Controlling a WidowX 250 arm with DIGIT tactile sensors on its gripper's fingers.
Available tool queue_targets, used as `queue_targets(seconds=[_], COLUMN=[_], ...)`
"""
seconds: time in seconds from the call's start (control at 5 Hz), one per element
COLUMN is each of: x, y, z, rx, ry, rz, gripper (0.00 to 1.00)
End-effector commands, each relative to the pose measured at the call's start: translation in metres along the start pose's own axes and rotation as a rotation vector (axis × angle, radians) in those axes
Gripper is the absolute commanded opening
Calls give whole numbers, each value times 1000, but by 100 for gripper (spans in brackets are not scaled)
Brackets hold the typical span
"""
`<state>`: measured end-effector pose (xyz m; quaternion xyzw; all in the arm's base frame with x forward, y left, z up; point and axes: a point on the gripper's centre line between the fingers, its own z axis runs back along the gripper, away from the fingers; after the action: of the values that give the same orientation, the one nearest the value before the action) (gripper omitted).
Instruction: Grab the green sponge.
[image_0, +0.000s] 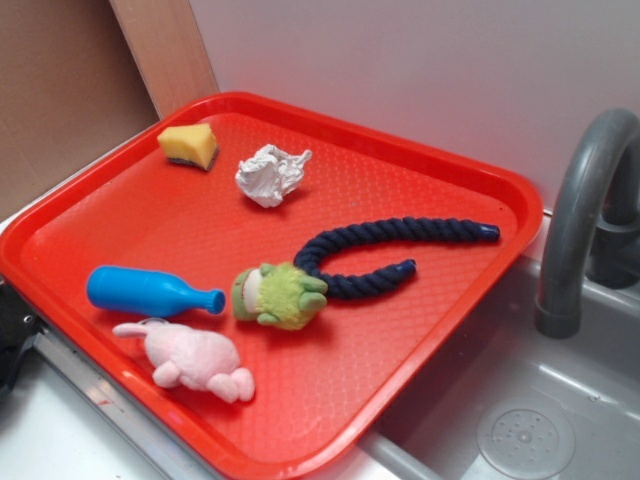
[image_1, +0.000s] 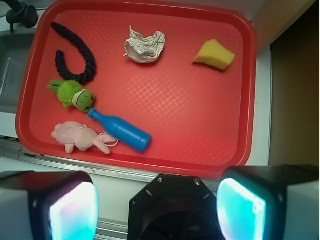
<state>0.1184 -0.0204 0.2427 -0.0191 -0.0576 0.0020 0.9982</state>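
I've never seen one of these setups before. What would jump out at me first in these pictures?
The bright red tray beside a grey sink, scattered with small things. At its middle a fuzzy lime-green plush toy lies against a curved dark blue rope, with a blue bottle and a pink plush nearer the front edge. At the far corner sits the green sponge, next to crumpled white paper.

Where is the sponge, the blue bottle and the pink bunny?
green sponge (image_1: 215, 55), wrist view, middle of its yellow foam face.
blue bottle (image_0: 140, 291), exterior view, middle of its body.
pink plush toy (image_0: 195, 358), exterior view, middle of its belly.
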Motion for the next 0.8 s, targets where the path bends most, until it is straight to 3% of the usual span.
queue_targets(seconds=[0.0,0.2,0.4,0.6], x=[0,14,34,46], y=[0,17,38,60], z=[0,10,10,-8], rx=[0,-8,-47,-35], ry=[0,-37,43,87], rz=[0,251,516,771], gripper=[100,100,100,100])
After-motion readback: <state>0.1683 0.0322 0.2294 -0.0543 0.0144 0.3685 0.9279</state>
